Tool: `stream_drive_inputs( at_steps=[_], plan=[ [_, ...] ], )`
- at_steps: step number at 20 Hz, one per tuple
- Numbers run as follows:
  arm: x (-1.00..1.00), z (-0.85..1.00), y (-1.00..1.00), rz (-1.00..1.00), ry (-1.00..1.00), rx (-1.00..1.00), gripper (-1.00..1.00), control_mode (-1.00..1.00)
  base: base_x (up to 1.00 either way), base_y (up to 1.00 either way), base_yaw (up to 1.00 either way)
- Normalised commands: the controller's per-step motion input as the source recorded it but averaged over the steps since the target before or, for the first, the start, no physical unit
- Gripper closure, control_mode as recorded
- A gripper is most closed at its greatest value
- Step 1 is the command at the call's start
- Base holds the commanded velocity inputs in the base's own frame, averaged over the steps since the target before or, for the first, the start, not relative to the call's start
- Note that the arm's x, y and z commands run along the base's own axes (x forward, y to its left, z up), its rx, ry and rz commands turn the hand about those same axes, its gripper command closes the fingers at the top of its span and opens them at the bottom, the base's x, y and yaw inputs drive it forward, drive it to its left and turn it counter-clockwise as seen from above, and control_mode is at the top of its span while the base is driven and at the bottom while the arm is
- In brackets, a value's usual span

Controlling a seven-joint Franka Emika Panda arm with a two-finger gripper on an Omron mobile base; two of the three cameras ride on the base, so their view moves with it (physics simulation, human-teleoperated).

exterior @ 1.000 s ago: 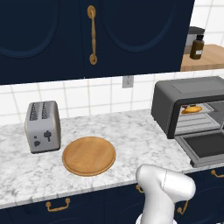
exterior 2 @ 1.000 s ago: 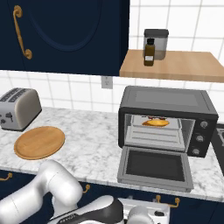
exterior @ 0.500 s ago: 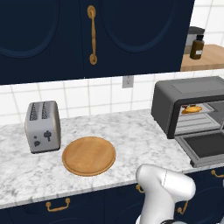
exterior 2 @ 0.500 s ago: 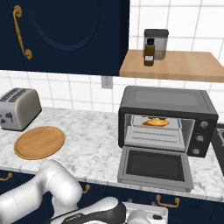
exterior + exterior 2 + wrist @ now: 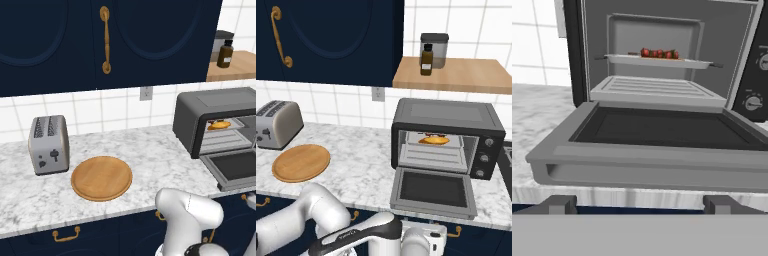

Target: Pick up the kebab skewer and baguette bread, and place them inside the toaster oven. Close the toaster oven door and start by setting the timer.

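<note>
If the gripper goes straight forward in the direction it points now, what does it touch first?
Most likely the front edge of the open toaster oven door, which lies flat just ahead of the open gripper. Depth is hard to judge; it might pass slightly under it.

No legible txt, labels, nos. or signs on anything.

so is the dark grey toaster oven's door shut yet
No, the dark grey toaster oven's flat drop-down door lies open on the marble counter.
</note>
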Motion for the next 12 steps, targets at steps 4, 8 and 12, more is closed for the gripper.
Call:
stream_drive_inputs(
  at_steps=[4, 8, 12],
  plan=[
    [0.13, -0.02, 0.00, 0.00, 0.03, 0.00, -1.00, -1.00, 0.00, 0.00, 0.00],
    [0.14, 0.00, 0.00, 0.00, 0.04, 0.00, -1.00, -1.00, 0.00, 0.00, 0.00],
    [0.12, -0.01, 0.00, 0.00, 0.06, 0.00, -1.00, -1.00, 0.00, 0.00, 0.00]
  ],
)
